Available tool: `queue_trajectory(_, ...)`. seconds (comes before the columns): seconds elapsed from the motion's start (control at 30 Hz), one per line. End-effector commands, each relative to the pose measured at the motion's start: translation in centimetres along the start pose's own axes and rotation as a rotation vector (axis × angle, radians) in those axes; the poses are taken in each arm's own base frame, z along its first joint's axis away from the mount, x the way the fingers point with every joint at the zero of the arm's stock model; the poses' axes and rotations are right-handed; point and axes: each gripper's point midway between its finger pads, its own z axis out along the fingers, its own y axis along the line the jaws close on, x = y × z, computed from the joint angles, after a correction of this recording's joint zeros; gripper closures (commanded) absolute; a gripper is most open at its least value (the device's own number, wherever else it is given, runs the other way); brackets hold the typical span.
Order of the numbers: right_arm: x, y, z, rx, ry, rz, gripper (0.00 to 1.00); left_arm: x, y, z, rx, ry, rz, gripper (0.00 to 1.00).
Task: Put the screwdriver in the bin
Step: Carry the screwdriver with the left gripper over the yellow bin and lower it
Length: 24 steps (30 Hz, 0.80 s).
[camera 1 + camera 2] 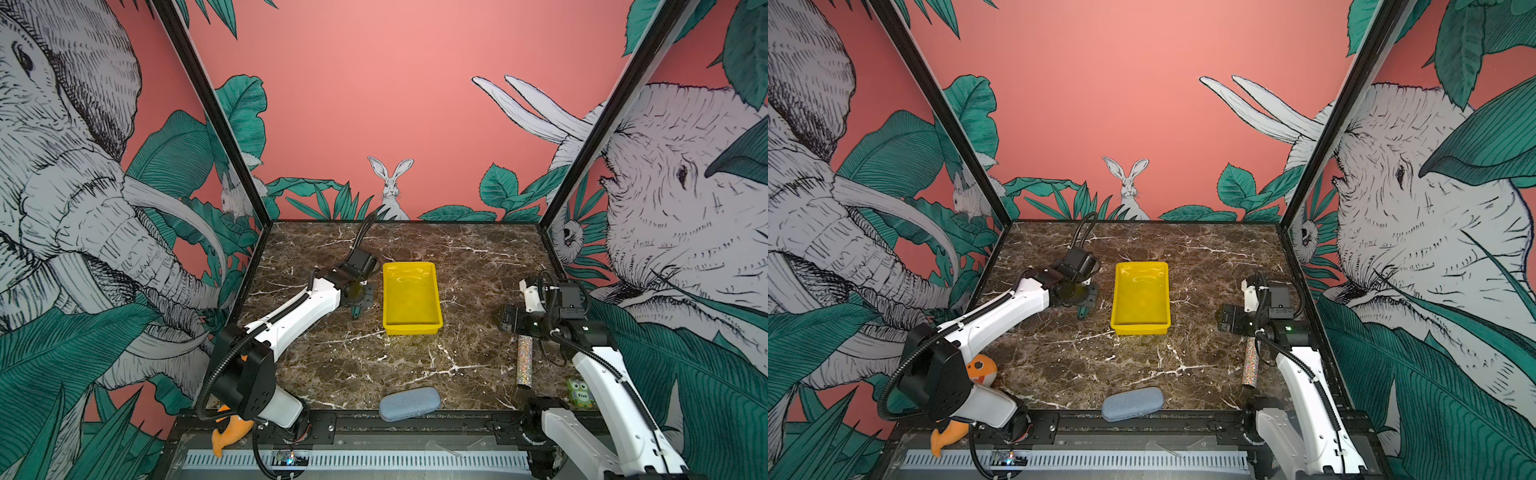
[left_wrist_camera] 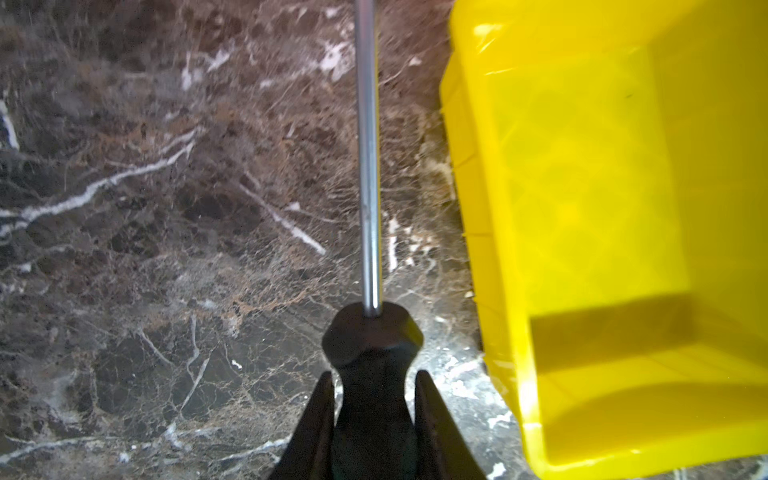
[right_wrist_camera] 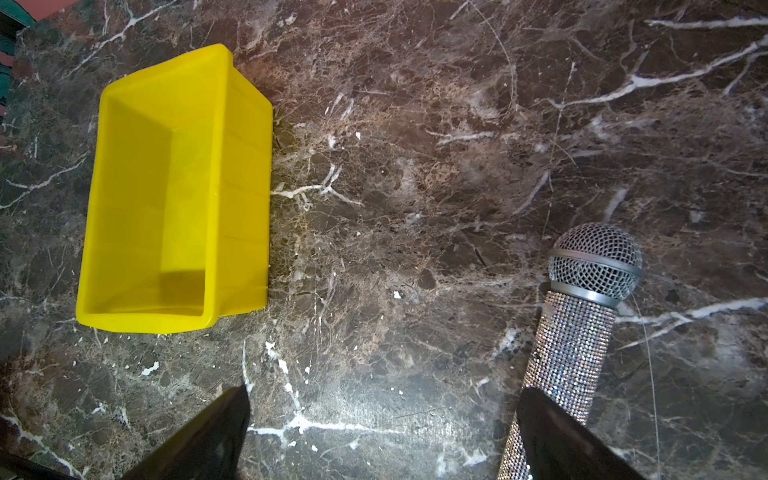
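left fingers point(image 2: 316, 424): closed tight on the black handle of the screwdriver point(image 2: 369, 166)
screwdriver: just left of the bin point(image 1: 411, 329) and outside it, with its shaft alongside the bin's left wall
bin: upright, mid-table point(image 1: 478, 266)
right fingers point(image 3: 208, 440): spread wide, holding nothing, over the right side of the table, one above a glittery microphone point(image 3: 573, 353)

The bench point(image 2: 166, 208) is surfaced in polished brown marble-look stone. The bin point(image 3: 245, 187) is moulded in glossy yellow plastic. The screwdriver point(image 2: 371, 249) is given a smooth metal shaft and matt black handle. The microphone point(image 3: 582, 332) is capped with wire mesh and studded with glitter.
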Motion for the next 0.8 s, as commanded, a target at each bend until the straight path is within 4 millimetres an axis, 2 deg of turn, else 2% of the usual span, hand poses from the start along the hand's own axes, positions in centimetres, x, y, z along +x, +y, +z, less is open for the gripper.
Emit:
queue_trajectory(0.0,0.3,0.1,-0.1,-0.004,0.001,0.006,0.01,-1.5,-2.9,-2.3,0.037,-0.04,0.054,1.0)
queue_trajectory(0.1,0.3,0.1,-0.1,-0.007,-0.001,0.006,0.0,-2.1,-6.4,-2.2,0.072,-0.054,0.111,1.0)
queue_trajectory(0.2,0.2,0.1,-0.2,-0.007,-0.006,0.005,0.0,-2.1,-9.6,-1.1,0.114,-0.046,0.15,1.0)
queue_trajectory(0.33,0.3,0.2,-0.2,-0.01,-0.004,0.005,0.0,-1.7,-12.0,0.8,0.129,-0.005,0.191,1.0)
queue_trajectory(0.53,0.3,0.1,-0.2,-0.007,-0.004,0.004,0.0,-1.0,-12.9,3.8,0.109,0.045,0.237,1.0)
queue_trajectory(0.77,0.3,0.0,0.1,-0.004,0.007,0.006,0.0,-1.0,-13.1,6.0,0.082,0.04,0.289,1.0)
